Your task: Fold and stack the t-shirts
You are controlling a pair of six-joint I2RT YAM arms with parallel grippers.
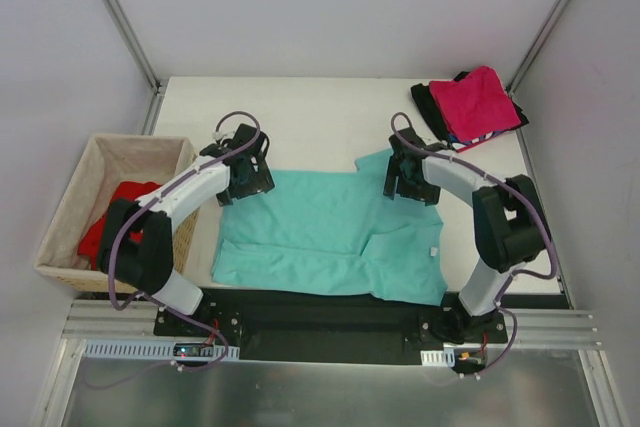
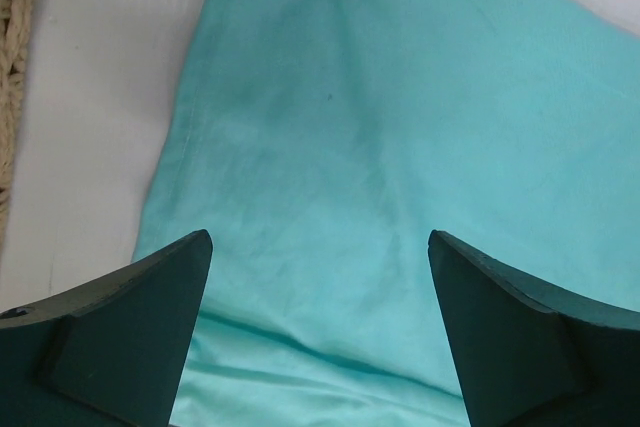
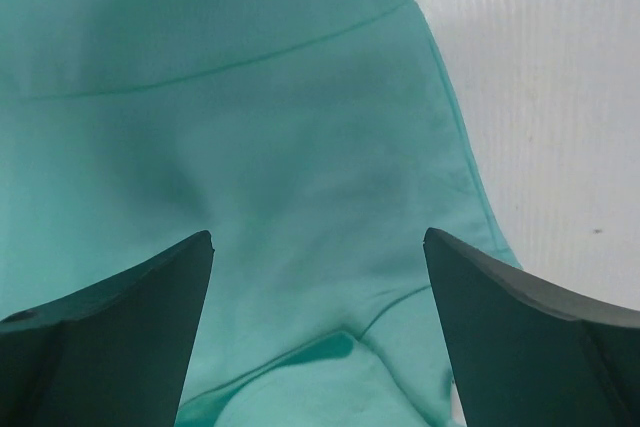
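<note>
— When the overhead view is taken first, where does the teal-green soft cloth t-shirt (image 1: 330, 232) lie?

— Spread flat on the white flat table (image 1: 320, 117), across the lower centre of the frame, with one sleeve reaching up right of centre. The left gripper (image 1: 245, 175) stands over its upper left corner and the right gripper (image 1: 408, 179) over that sleeve.

— Other garments?

— A bright red cloth t-shirt (image 1: 110, 217) lies bunched inside the tan woven wicker basket (image 1: 70, 197) at the left of the frame. At the upper right, a folded magenta-pink cloth t-shirt (image 1: 482, 102) tops a pile. A black cloth t-shirt (image 1: 428, 107) shows beneath it at the left, and a striped cloth t-shirt (image 1: 480, 140) shows as an edge at the bottom.

— Left wrist view?

— The left gripper (image 2: 318, 247) has its jaws spread wide with nothing clamped. The teal-green soft cloth t-shirt (image 2: 380, 97) fills the centre and right. Bare table (image 2: 110, 97) shows to its left, with wicker (image 2: 15, 27) at the far left edge. Whether the fingertips touch the cloth cannot be told.

— Right wrist view?

— The right gripper (image 3: 318, 242) also has its jaws wide apart, holding nothing. The teal cloth (image 3: 250, 127), showing a seam line, covers the left and centre. Table (image 3: 540, 97) shows at the right.
</note>
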